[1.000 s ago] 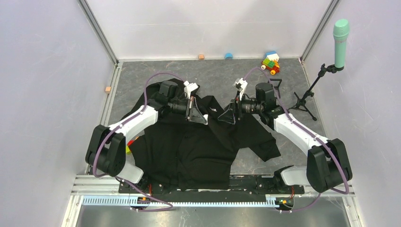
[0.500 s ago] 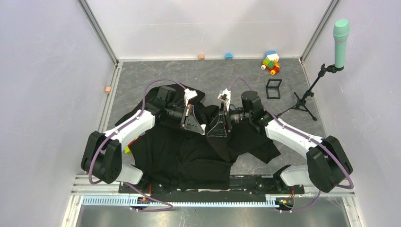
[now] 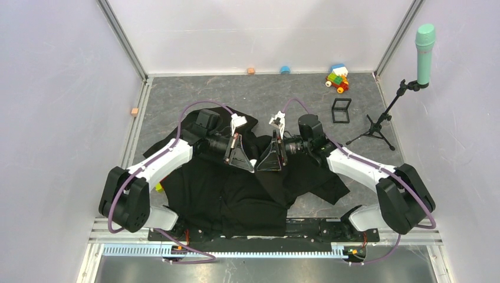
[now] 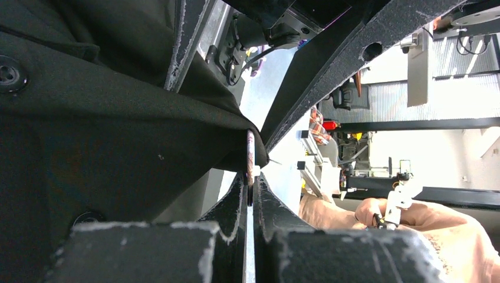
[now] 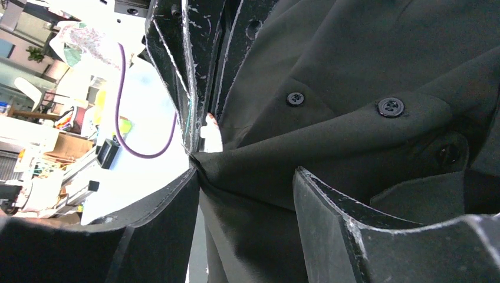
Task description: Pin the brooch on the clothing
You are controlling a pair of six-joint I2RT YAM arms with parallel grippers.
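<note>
I have the clothing (image 3: 236, 197), a black shirt, spread over the near half of the bench (image 3: 177, 97), its hem at the near edge and its collar end towards the middle; both arms meet above that collar end, nose to nose. My left gripper (image 4: 250, 190) is pressed together on the brooch (image 4: 250, 154); in the left wrist view it shows edge-on as a thin pale pink sliver standing up from the fingertips, right against a raised fold of black cloth; so the brooch is off the bench, at the shirt's front. My right gripper (image 5: 246, 171) stands apart, with a fold of the shirt running between its fingers, near two black buttons (image 5: 390, 107); one finger touches the cloth, but I cannot tell whether the fold is pinched.

I judge the step in hand to be the presentation: brooch brought up to the fabric, the other arm readying the cloth; nothing shows the pin through yet. As I read it, the next move calls for the right gripper to clamp the fold firmly so that it holds taut; the left must then press the brooch squarely into it, a small advance without twisting; the disc is held by its thin edge and could swivel or slip; loose cloth would simply give way.
</note>
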